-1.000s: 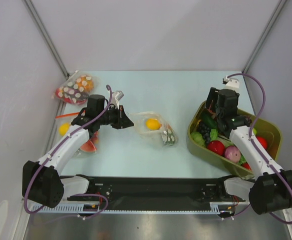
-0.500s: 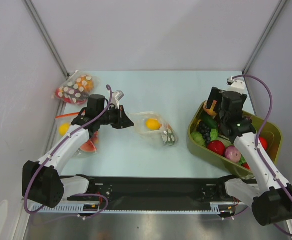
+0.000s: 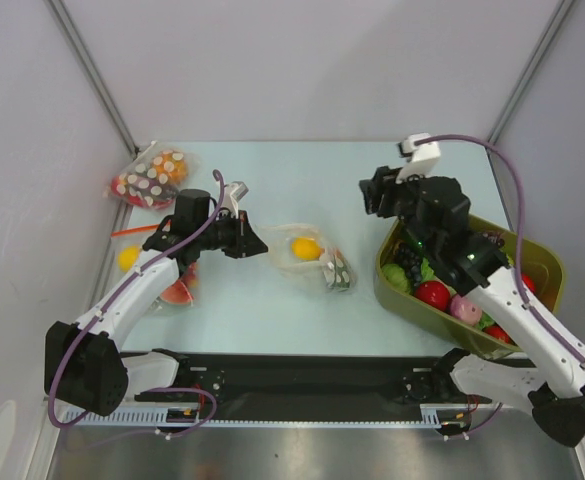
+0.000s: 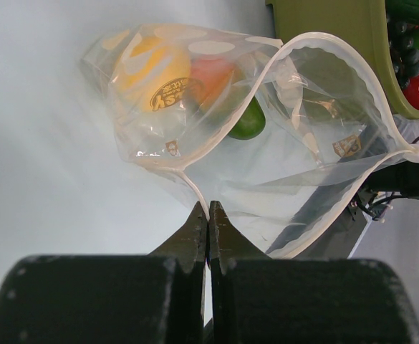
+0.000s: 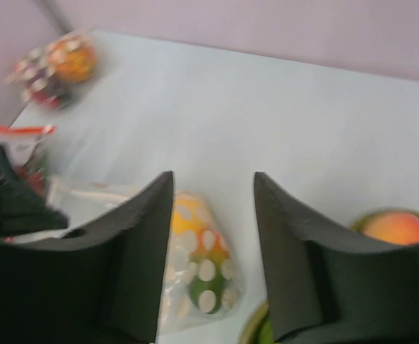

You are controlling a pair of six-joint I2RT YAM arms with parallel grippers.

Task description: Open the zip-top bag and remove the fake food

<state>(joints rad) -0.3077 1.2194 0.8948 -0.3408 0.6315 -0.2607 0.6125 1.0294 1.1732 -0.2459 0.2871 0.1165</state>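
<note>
The zip-top bag lies mid-table, its mouth open toward the left. In the left wrist view the zip-top bag gapes, and an orange-yellow fruit, an orange-red piece and a green piece sit at its closed end. My left gripper is shut on the bag's near rim, which also shows between its tips. My right gripper is open and empty, in the air right of the bag. Its view looks down on the dotted bag. A peach lies in the bin.
An olive bin at the right holds grapes, red and pink fruits. A dotted bag with red and orange lies at the back left. Another clear bag with an orange-red strip lies under the left arm.
My right gripper has risen out of the bin and swung left toward the bag. The left gripper and the bag have not moved.
</note>
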